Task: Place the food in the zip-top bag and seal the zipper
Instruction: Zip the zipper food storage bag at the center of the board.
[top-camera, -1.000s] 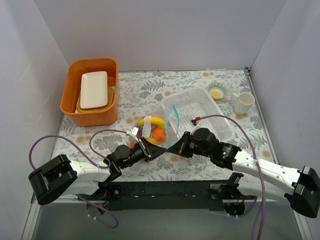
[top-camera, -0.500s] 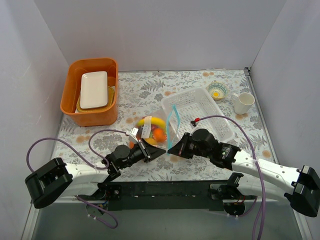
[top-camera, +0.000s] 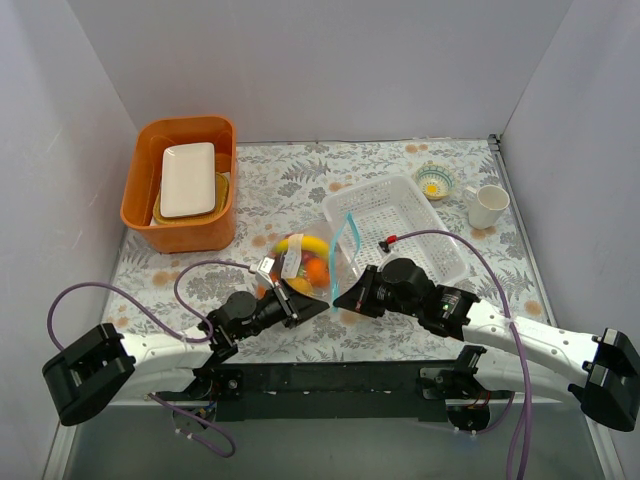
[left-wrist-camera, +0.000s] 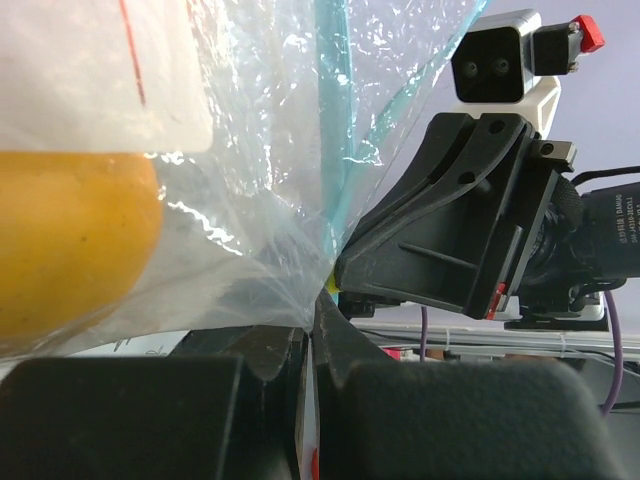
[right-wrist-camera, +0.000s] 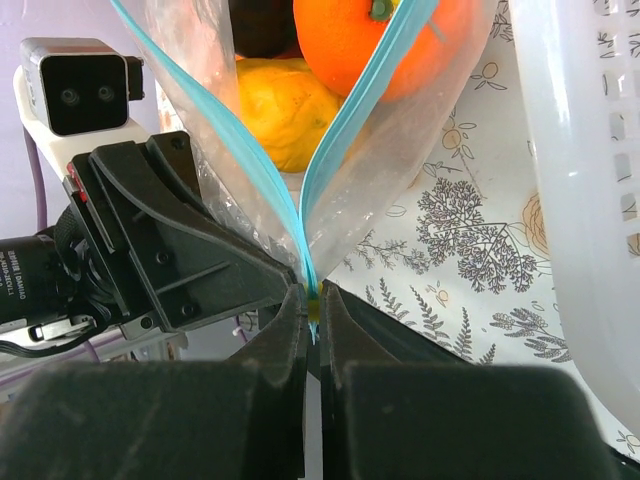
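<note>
The zip-top bag (top-camera: 318, 258) stands mid-table, just beside the white basket (top-camera: 410, 215), with bare table (top-camera: 275, 185) to its left. The left gripper (left-wrist-camera: 312, 330) pinches the bag's near corner. The right wrist view shows the right gripper (right-wrist-camera: 313, 300) clamping the zipper (right-wrist-camera: 350, 130), which gapes in a V above, over an orange (right-wrist-camera: 350, 30) and a lemon-like piece (right-wrist-camera: 275, 110). The grippers are closer together than a second ago.

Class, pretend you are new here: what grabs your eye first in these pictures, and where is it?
The clear zip-top bag stuffed with bright toy fruit, mid-table, draws the eye first. The left end effector and right end effector both pinch its near corner, its blue zipper gaping open. The orange bin sits far left.
</note>
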